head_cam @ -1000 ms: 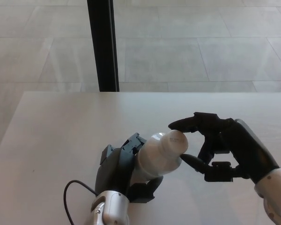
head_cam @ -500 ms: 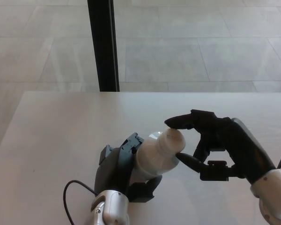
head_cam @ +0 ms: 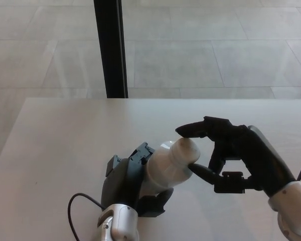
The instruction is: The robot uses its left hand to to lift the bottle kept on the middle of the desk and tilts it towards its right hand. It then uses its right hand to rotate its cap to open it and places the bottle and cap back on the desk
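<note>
A: While the left hand holds the bottle clamped around its body, where does the cap lie relative to the right hand?

B: The bottle is tilted, its long axis running from lower left up toward the right — cap end pointing at the right hand. The right hand's fingers are closed on the cap: one fingertip rests on its upper edge, the thumb presses in from below right. The cap sits between them.

A: Which hand is nearer the cap?

B: The right. The left hand grips well back on the body, so the cap end is clear for rotation about that tilted axis.

A: Step status?

B: Judged as the unscrewing stage; the cap appears seated on the neck, so the turn is likely not complete.

A: Surface and room?

B: A pale, smooth counter, bare near the hands. Beyond its far edge, a tiled floor and a dark vertical post. A black cable loops by the left wrist.
</note>
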